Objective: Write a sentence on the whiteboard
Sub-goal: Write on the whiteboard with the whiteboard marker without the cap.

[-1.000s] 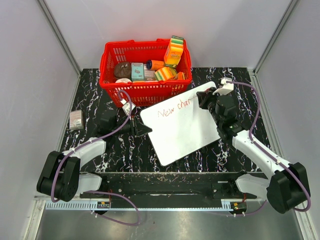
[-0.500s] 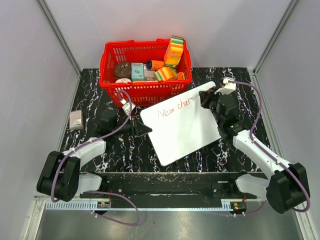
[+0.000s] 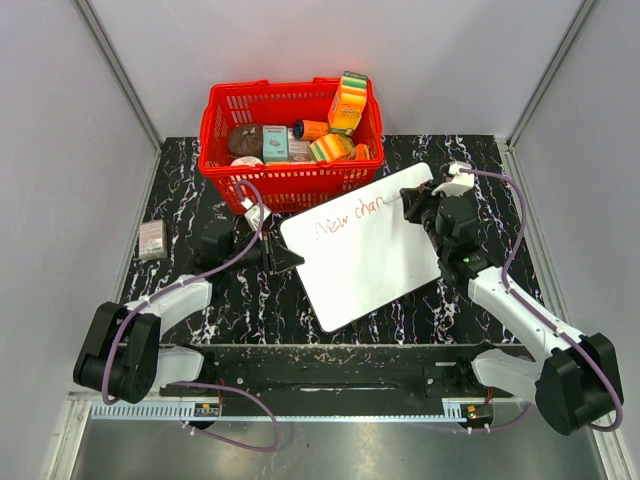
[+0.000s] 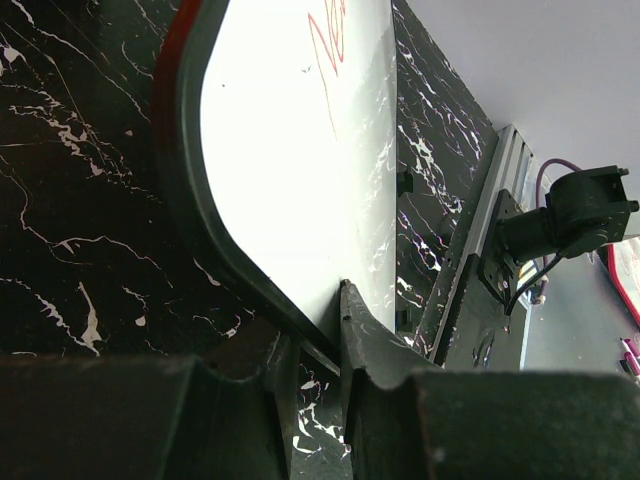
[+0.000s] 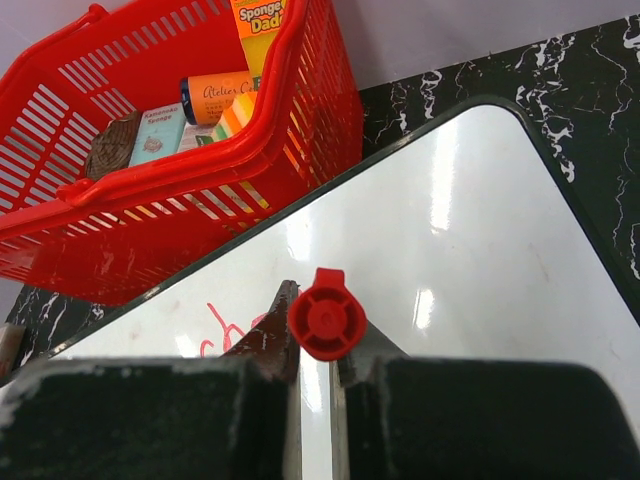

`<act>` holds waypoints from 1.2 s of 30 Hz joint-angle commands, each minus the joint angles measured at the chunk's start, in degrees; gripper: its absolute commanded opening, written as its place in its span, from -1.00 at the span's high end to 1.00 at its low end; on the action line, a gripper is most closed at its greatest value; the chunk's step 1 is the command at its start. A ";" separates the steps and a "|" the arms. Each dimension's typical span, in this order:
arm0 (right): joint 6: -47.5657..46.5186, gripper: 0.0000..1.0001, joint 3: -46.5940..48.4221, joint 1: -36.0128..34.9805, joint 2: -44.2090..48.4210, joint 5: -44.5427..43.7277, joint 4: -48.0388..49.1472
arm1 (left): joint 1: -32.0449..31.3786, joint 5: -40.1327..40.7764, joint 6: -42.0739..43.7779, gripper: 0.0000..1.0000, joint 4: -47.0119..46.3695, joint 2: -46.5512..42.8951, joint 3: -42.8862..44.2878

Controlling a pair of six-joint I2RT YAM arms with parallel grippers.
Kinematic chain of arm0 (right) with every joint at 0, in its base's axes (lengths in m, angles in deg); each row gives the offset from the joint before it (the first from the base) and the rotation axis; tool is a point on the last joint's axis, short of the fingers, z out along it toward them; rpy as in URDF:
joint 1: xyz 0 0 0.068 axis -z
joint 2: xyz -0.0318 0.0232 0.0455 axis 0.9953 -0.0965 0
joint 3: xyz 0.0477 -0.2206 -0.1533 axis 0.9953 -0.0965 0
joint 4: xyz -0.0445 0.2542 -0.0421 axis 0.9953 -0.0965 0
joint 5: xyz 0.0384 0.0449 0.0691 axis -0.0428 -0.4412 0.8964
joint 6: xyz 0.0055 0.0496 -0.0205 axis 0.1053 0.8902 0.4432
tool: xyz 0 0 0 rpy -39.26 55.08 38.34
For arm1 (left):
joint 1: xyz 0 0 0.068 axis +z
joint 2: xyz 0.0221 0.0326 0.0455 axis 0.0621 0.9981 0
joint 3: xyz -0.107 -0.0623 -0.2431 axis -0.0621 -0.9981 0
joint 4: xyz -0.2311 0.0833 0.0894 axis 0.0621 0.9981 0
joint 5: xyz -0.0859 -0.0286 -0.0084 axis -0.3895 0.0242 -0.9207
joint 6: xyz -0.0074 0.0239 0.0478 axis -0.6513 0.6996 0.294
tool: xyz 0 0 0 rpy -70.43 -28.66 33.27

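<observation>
Board (image 3: 365, 255) is propped up at a slant over the worktop (image 3: 240, 300), skewed, between the two claws.

Left claw (image 4: 318, 352): closed on the board's edge. In the left wrist view we see the dark rim pass between the two fingers (image 4: 372, 345), one on either side of it. From this claw the white face stretches away ahead.

Right claw (image 5: 315, 345): closed on a red marker (image 5: 327, 314). We see its round red end between the two fingers, facing the wrist camera. The tip is hidden below, so we cannot tell whether it touches the board.

The board lies under and ahead of the right claw. Its rounded corner is ahead and to the right of the fingers.

Writing (image 3: 350, 213): thin red strokes along the board's far edge, reading "New chan" from above. The last letter sits just beside the right claw, on the side towards the left claw. In the right wrist view we make out only a few red strokes, just left of the fingers and partly hidden by them. In the left wrist view the first strokes show on the board a short way ahead of the left claw.

Basket (image 3: 290, 185): red, holding packets, ahead and to the left of the right claw. Its near wall runs just beside the board's far edge; we cannot tell whether they touch.
</observation>
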 commanded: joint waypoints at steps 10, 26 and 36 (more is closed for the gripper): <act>0.70 1.00 -0.01 0.30 7.75 1.66 -4.18 | -2.23 1.09 10.39 1.00 2.86 1.54 -0.29; -2.90 1.00 4.29 1.53 5.83 -2.21 -5.42 | -2.32 0.92 10.30 1.00 2.78 1.45 -0.29; -1.67 1.00 5.44 2.15 3.01 -0.89 -3.49 | -2.41 0.83 10.30 1.00 2.78 1.62 -0.29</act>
